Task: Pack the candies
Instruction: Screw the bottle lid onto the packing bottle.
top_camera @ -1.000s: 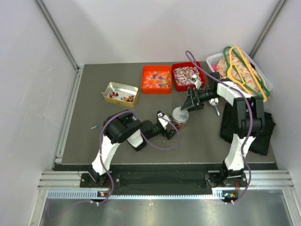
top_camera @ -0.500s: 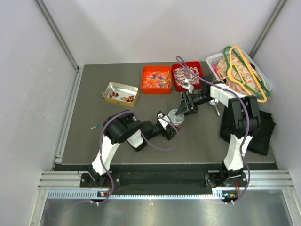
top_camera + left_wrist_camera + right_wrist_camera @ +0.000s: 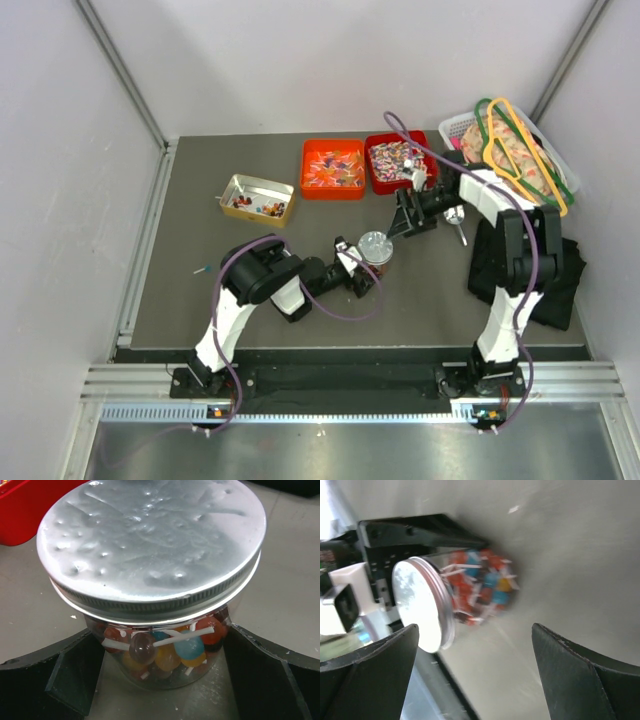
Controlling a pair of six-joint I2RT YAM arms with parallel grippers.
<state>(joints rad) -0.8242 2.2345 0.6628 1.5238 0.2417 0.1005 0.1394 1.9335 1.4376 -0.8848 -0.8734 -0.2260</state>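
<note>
A glass jar [image 3: 376, 248] with a silver screw lid [image 3: 150, 540] stands mid-table, full of round coloured sweets on white sticks [image 3: 170, 647]. My left gripper [image 3: 366, 262] is open, its black fingers [image 3: 65, 680] close on either side of the jar's lower wall [image 3: 161, 672]. My right gripper [image 3: 400, 218] hangs open up and to the right of the jar, apart from it; its wrist view shows the jar [image 3: 470, 597] beyond its wide-spread fingers [image 3: 570, 675]. Loose candies in red, blue and white wrappers fill a red tray [image 3: 377, 181] at the back.
An orange tray [image 3: 308, 170] of orange-wrapped pieces sits left of the red one. A metal tin [image 3: 237, 184] with a few sweets lies further left. A white basket [image 3: 456, 124] with hangers stands back right, black cloth [image 3: 545, 280] below it. A small metal tool [image 3: 458, 222] lies by the right arm.
The right gripper dipped left toward the jar lid, then drew back up and to the right. The left gripper stayed beside the jar.
</note>
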